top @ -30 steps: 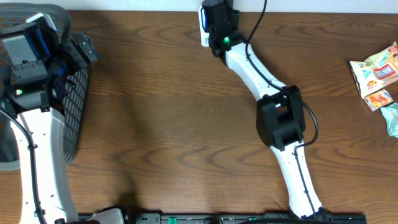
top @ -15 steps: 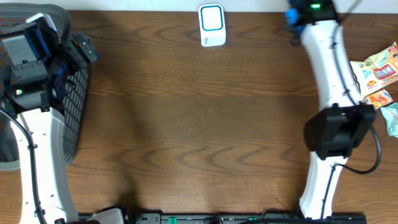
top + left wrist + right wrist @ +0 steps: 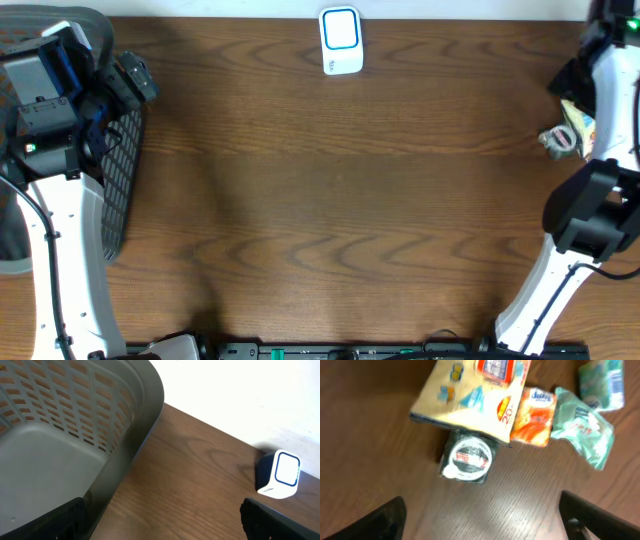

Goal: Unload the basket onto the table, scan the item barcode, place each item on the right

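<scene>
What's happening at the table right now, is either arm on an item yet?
Nothing is held yet. The right end effector hovers open over the items at the right edge of the table: a yellow snack packet, a dark square box next to it, an orange packet and green packets. The left end effector is open and empty by the grey basket. The white scanner stands alone at the back edge, with nothing in front of it.

Grey plastic basket (image 3: 75, 415), slotted walls, smooth rounded rim, standing at the left end of the dark wood-grain tabletop (image 3: 330, 200). White wall behind.
</scene>
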Tool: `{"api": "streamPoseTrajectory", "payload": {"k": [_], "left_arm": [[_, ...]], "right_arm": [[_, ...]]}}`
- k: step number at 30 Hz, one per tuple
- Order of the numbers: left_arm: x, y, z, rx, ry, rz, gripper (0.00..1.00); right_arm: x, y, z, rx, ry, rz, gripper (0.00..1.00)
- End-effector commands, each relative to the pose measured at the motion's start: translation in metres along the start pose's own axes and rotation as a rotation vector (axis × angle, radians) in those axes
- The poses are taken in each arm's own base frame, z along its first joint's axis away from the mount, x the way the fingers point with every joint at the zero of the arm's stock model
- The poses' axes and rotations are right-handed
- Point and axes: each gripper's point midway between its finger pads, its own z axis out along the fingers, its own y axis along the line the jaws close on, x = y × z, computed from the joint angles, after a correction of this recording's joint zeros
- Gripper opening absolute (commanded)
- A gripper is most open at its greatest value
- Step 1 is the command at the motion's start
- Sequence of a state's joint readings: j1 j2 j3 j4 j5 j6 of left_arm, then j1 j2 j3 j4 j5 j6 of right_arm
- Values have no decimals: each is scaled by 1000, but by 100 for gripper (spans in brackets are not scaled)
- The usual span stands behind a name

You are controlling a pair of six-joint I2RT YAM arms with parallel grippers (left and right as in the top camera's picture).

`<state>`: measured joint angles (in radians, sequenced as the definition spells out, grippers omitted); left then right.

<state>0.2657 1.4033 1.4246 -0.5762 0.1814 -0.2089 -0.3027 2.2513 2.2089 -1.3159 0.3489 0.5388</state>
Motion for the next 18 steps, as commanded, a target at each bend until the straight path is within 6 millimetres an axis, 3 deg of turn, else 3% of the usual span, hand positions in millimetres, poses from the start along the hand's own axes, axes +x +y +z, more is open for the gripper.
{"api": "streamPoseTrajectory", "payload": {"k": [1,6,10,13,18], "left_arm": [[1,16,5,-64,9,-13,98],[1,16,5,-64,10,-13,98],[1,15,5,-63,10,-13,98],[1,16,5,-64,10,-13,98],[1,16,5,-64,10,-13,98]], "right_arm": [[20,10,15,-55,96,-4,98],[35,7,17,-29,142,-28,99],[45,13,4,-84,186,-32,99],[59,16,-16,-154,248,-32,99],[81,20,-69,-299,320,-29,98]]}}
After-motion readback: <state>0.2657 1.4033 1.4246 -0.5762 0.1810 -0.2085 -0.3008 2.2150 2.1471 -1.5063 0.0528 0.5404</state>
